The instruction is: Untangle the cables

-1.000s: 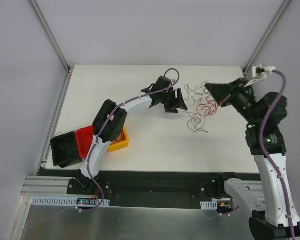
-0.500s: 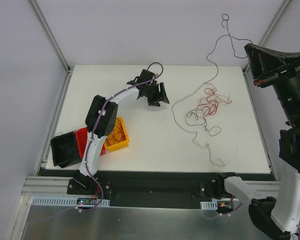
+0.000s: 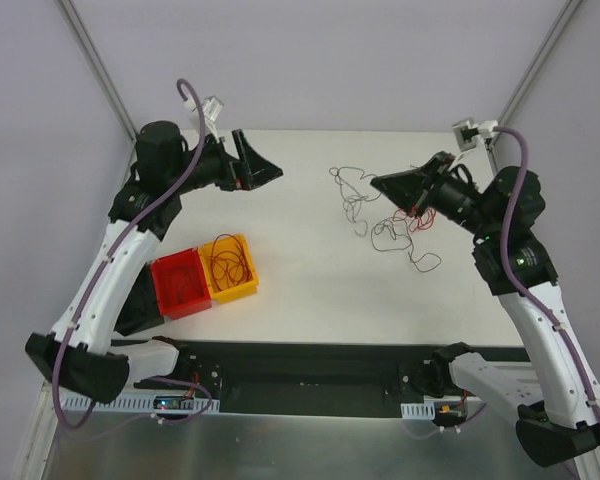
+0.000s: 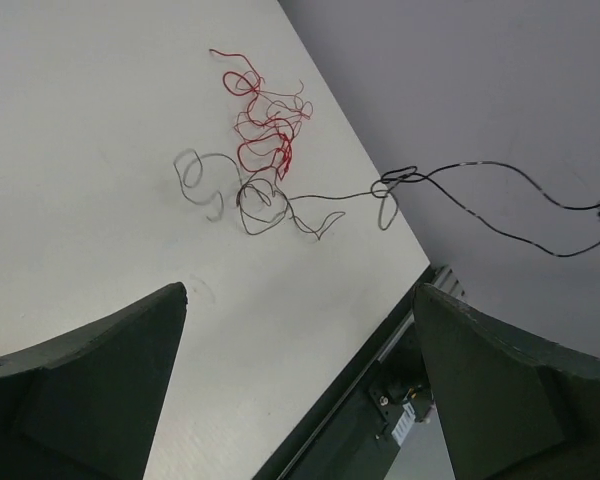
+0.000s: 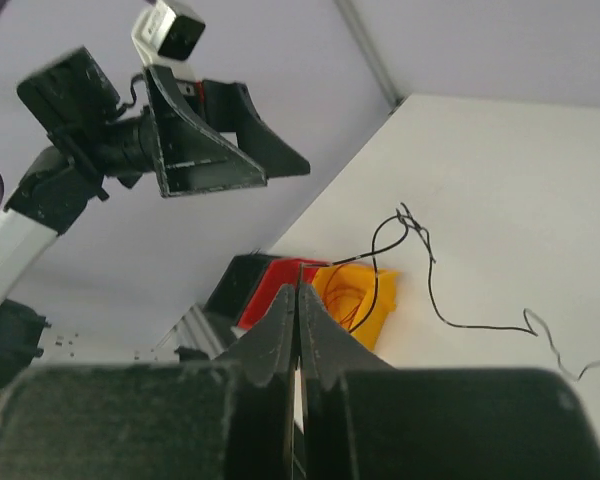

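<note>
Pinches one black strand of the cables [image 3: 408, 212] in the right gripper [image 5: 298, 292], strung roughly left-to-right from the tangle; holds left gripper [image 4: 300, 295] splayed, empty.

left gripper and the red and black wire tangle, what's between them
Only bare white table. The top view shows nothing between the open left gripper and the tangle of thin red and black wires; the left wrist view agrees.

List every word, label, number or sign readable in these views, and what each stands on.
No text can be read in any view.
White sticker on the frame under the table edge: marks too small to read.
The cables, red bin and yellow bin: no lettering.
</note>
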